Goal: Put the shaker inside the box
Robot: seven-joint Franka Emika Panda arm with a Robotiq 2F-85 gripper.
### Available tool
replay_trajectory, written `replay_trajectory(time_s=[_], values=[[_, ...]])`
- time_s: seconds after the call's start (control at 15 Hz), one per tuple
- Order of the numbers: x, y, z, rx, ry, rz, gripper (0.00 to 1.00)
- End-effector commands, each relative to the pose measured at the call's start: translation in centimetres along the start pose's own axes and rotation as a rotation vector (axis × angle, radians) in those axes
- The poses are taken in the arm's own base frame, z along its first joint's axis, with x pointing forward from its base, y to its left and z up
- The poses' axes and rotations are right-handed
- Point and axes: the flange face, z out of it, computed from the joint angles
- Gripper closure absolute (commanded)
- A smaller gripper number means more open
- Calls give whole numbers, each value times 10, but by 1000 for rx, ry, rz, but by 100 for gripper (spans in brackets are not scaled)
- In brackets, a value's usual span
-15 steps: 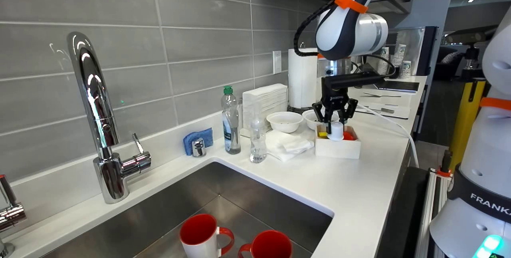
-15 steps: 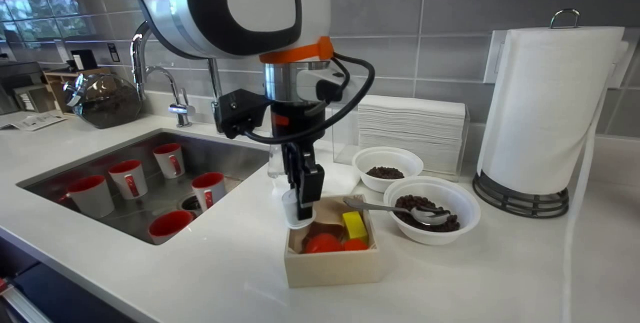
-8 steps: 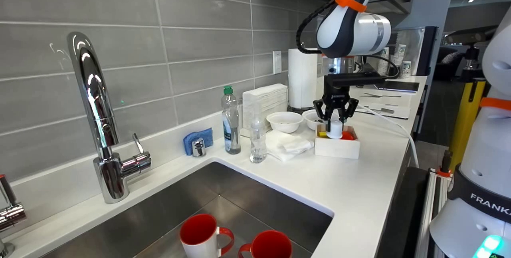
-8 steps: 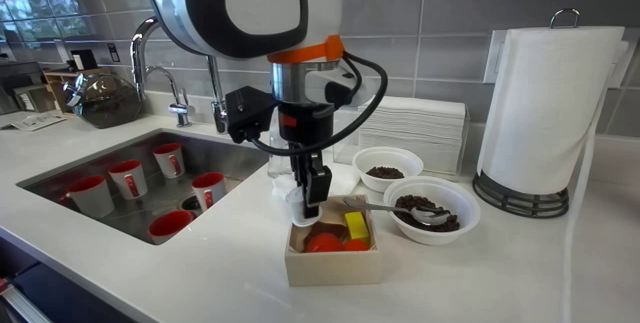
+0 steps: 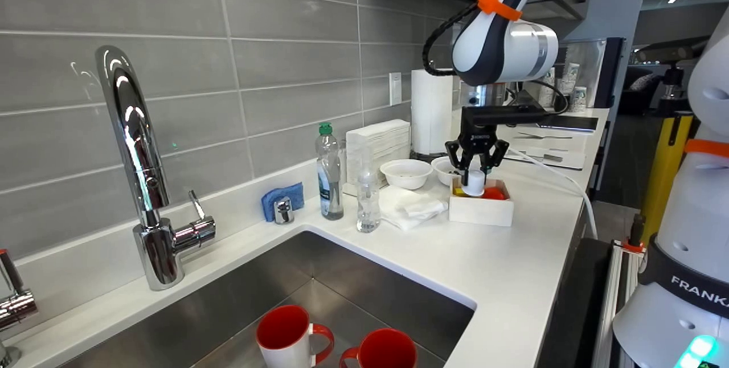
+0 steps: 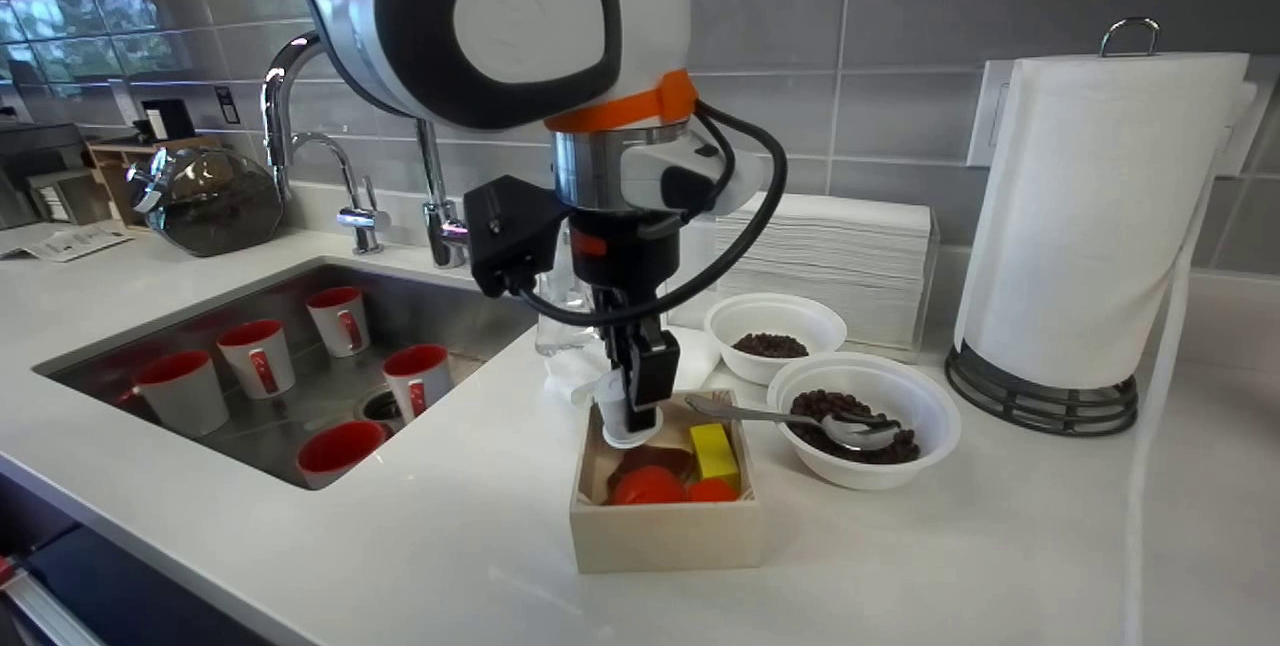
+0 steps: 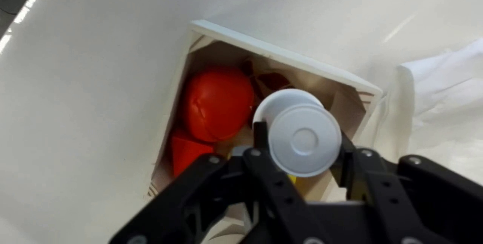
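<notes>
The gripper point(image 5: 475, 174) had it, pinching the white shaker point(image 7: 305, 142) over the box point(image 6: 667, 538), on the side toward the edge of the counter point(image 5: 501, 265) at the sink point(image 5: 376, 288)! Inside sat a red round piece point(image 7: 219, 102) and a yellow block point(image 6: 712, 451) (whether the shaker's base touched anything, I couldn't tell). The box stood closer to the front edge than the bowl point(image 6: 870, 475) with the spoon point(image 6: 862, 434); the paper towel roll point(image 6: 1095, 226) rose near the back edge.

Bent robot arm point(image 5: 504, 52), end effector point(image 5: 474, 177) pointing down, fingers point(image 7: 260, 138) clamped in a grip
</notes>
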Motion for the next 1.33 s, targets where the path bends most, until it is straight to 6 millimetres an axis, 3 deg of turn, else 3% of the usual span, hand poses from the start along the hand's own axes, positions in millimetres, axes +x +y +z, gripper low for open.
replay_trajectory(time_s=[0.0, 0.27, 0.33, 0.47, 0.67, 1.0, 1.13, 1.27], values=[[3, -8, 12, 2, 17, -10, 84], [1, -13, 23, -7, 15, -34, 84], [1, -14, 23, -9, 23, -37, 34], [1, -13, 21, -7, 33, -37, 29], [4, -9, 12, 0, 48, -36, 5], [4, -15, -21, 38, 51, -91, 0], [-13, -24, -30, 25, 15, -161, 0], [-17, -38, -47, -10, 30, -187, 0]])
